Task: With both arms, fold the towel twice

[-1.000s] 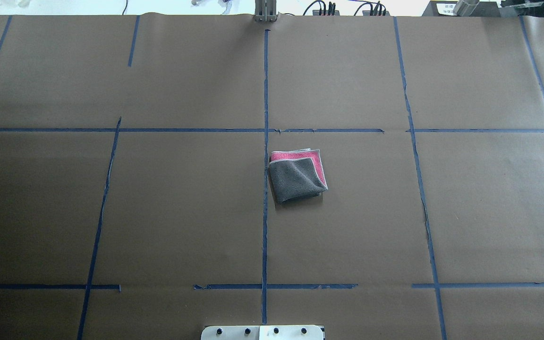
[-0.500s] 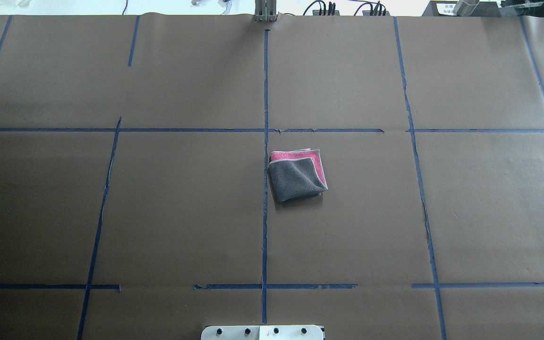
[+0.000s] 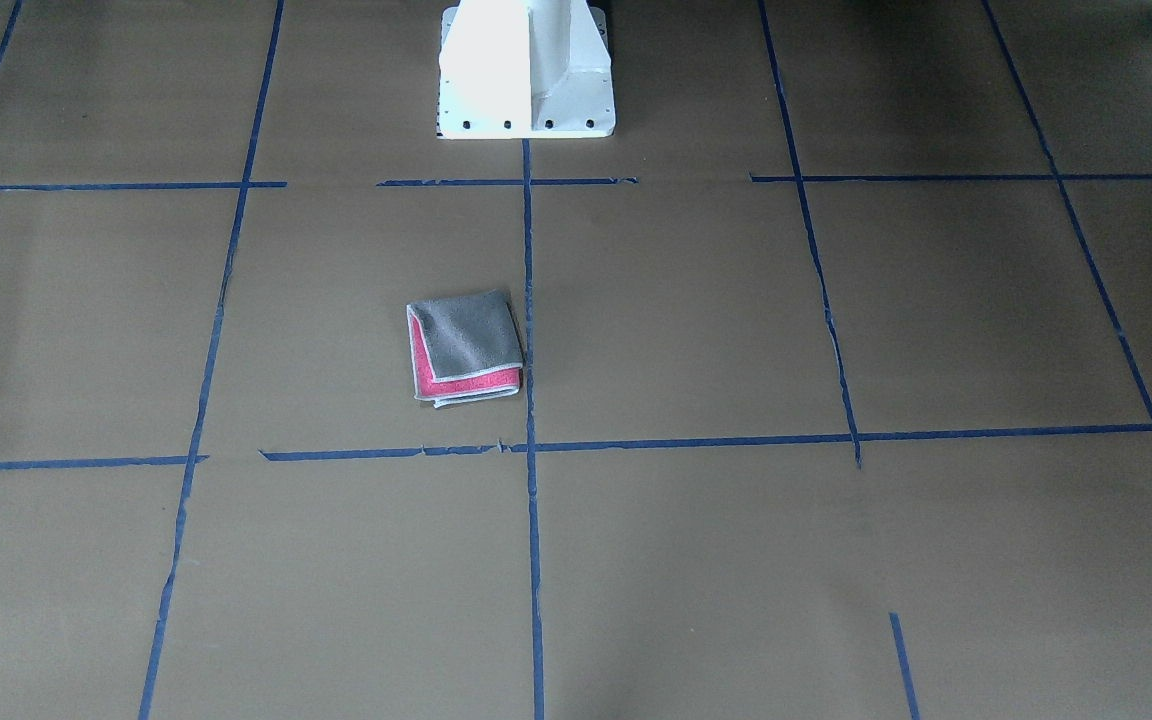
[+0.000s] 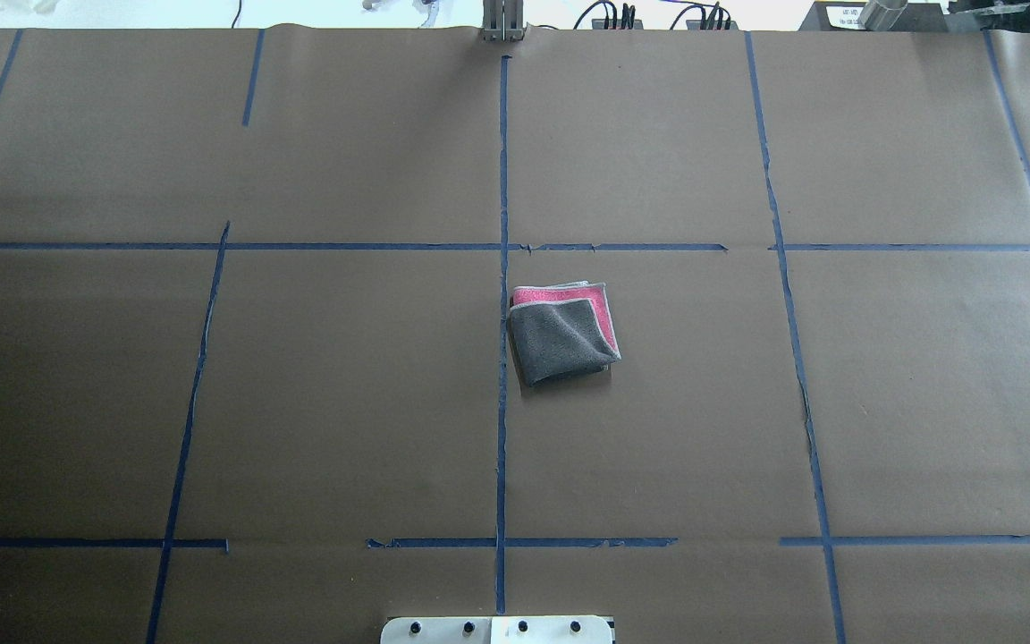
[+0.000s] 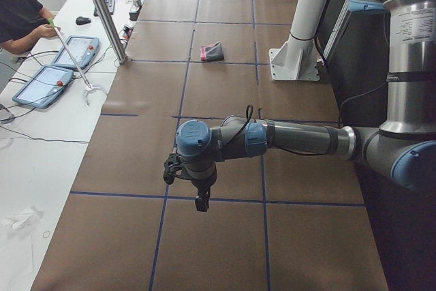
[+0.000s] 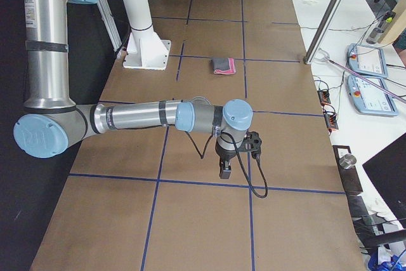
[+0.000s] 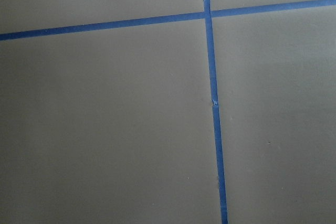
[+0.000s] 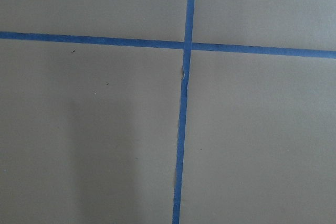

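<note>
The towel [image 4: 562, 333] lies folded into a small square near the table's middle, grey face up with a pink strip along its far edge. It also shows in the front-facing view [image 3: 466, 348], far off in the left view [image 5: 212, 52] and in the right view [image 6: 223, 65]. No arm is near it. The left gripper [image 5: 199, 199] hangs over bare paper near the table's left end. The right gripper [image 6: 225, 169] hangs near the right end. I cannot tell whether either is open or shut. Both wrist views show only brown paper and blue tape.
Blue tape lines [image 4: 502, 268] grid the brown paper table. The white pedestal base [image 3: 526, 70] stands at the robot's side. A metal pole [image 5: 102, 11] stands at the far edge. An operator [image 5: 20, 11] and tablets [image 6: 365, 61] are beyond the table.
</note>
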### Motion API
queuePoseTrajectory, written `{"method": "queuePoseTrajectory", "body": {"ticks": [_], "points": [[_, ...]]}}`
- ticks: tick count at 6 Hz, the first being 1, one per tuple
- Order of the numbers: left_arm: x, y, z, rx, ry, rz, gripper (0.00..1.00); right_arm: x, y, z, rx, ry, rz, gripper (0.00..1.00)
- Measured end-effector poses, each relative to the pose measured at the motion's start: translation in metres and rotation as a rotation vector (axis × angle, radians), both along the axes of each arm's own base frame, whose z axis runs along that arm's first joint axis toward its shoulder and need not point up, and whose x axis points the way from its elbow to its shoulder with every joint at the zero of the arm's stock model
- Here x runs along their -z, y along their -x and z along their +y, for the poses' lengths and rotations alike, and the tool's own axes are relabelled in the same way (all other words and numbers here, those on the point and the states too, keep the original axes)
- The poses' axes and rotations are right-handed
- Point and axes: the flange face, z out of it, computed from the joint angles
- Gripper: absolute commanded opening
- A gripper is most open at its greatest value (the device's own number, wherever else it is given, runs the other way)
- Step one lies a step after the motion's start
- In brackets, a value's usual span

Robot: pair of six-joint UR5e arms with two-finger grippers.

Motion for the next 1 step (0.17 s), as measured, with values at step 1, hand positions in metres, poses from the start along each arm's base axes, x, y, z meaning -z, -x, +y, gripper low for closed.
{"method": "queuePoseTrajectory", "body": {"ticks": [1], "points": [[-0.0004, -0.0001, 0.0003, 0.000, 0.001, -0.001, 1.00, 0.0010, 0.0000, -0.0001, 0.000, -0.002, -0.001, 1.00]]}}
